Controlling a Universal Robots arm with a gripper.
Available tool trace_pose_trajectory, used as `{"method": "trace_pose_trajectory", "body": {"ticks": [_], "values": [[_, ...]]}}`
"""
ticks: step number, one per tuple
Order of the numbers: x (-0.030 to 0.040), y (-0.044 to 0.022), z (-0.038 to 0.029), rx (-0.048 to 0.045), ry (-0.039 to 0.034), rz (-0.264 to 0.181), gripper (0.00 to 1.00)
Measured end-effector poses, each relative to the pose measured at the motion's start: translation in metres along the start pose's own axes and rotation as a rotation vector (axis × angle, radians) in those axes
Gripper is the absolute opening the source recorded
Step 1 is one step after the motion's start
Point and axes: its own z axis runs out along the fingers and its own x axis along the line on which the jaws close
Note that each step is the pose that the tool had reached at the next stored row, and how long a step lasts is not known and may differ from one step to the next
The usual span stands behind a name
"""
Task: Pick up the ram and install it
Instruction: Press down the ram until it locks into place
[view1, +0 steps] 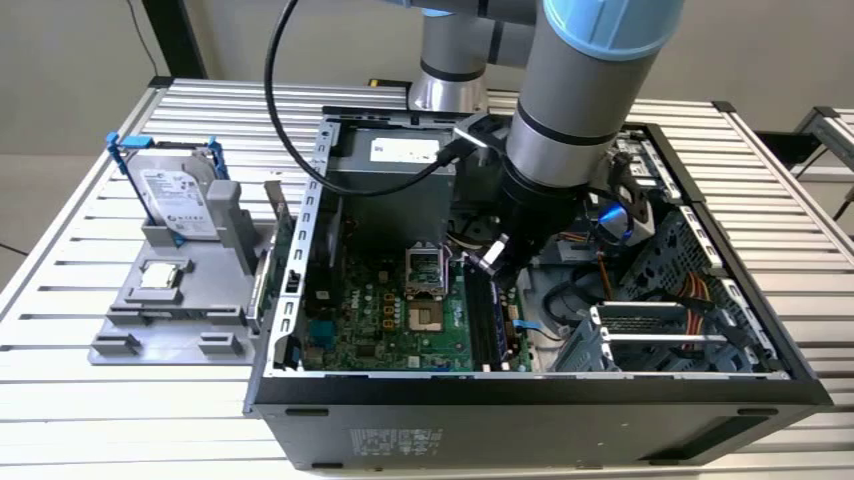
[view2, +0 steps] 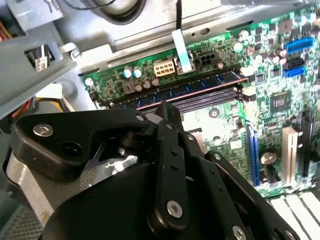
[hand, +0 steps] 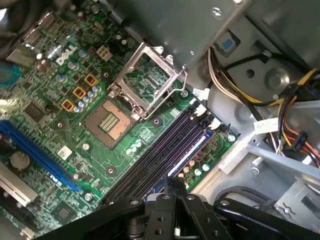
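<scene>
Ram seated beside empty slots

Open computer case lies on its side, top face open to access from above. Arm and gripper are lowered into the middle, above the memory slots. On the exterior view's right, room is crowded by a drive cage and cable bundles. At the far end, a power supply blocks passage. Motherboard on the exterior view's left is seen largely unobstructed; the socket frame stands raised open beside the slots.
</scene>
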Motion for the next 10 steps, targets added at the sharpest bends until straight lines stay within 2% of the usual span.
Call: {"method": "trace_pose_trajectory", "body": {"ticks": [10], "values": [[0.0,0.0,0.0,-0.0036,0.0029,-0.179,0.0]]}}
